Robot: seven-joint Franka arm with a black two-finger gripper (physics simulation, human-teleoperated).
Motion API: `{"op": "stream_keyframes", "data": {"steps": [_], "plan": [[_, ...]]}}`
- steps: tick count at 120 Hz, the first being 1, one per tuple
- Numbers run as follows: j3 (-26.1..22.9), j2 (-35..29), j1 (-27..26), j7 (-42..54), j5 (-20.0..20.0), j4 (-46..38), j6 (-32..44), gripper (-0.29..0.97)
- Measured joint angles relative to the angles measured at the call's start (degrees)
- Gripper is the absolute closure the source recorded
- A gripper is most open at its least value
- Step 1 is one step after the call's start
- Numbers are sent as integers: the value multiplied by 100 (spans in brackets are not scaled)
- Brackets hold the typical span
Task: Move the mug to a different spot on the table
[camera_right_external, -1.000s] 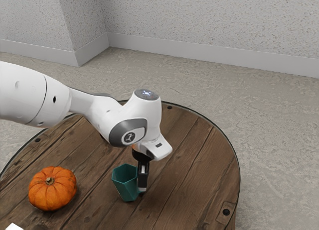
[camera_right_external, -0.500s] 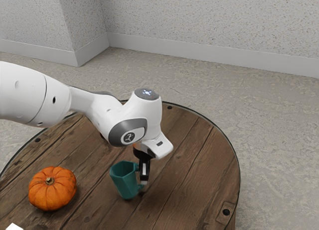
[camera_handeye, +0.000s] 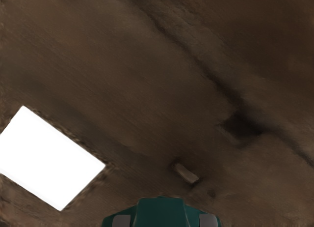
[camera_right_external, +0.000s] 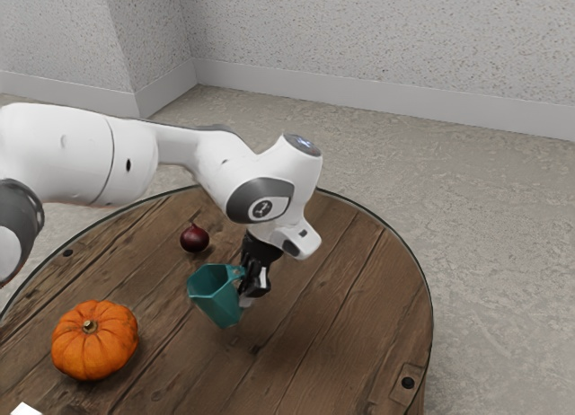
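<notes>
A teal faceted mug (camera_right_external: 216, 295) hangs tilted just above the round wooden table (camera_right_external: 359, 325), its open mouth leaning toward the exterior view's left. My black gripper (camera_right_external: 249, 286) is shut on the mug's handle at the side toward the exterior view's right. In the wrist view the mug (camera_handeye: 161, 212) is a teal shape right under my hand, with wooden planks beyond it.
An orange pumpkin (camera_right_external: 93, 339) sits near the table's front on the exterior view's left. A small dark red onion (camera_right_external: 194, 239) lies behind the mug. A white flat rectangle (camera_handeye: 46, 157) lies on the wood in the wrist view, and a white corner (camera_right_external: 16, 410) shows at the table's front edge.
My arm has lifted the mug off the table and carried it up and slightly back, tilting it. The arm's swing has uncovered the red onion behind it.
</notes>
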State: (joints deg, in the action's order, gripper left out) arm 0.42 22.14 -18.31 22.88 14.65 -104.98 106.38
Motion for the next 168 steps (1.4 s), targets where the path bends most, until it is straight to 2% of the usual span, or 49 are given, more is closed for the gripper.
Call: {"op": "stream_keyframes", "data": {"steps": [25,77,117,163,168], "plan": [[10,639,702,-143,301,864,-555,74],[2,1325,1010,-220,466,1756,-826,75],[-1,1495,1293,-212,439,1810,-747,74],[-17,1648,1312,-227,413,1751,-300,77],[-23,1646,1305,-228,406,1743,-259,71]]}}
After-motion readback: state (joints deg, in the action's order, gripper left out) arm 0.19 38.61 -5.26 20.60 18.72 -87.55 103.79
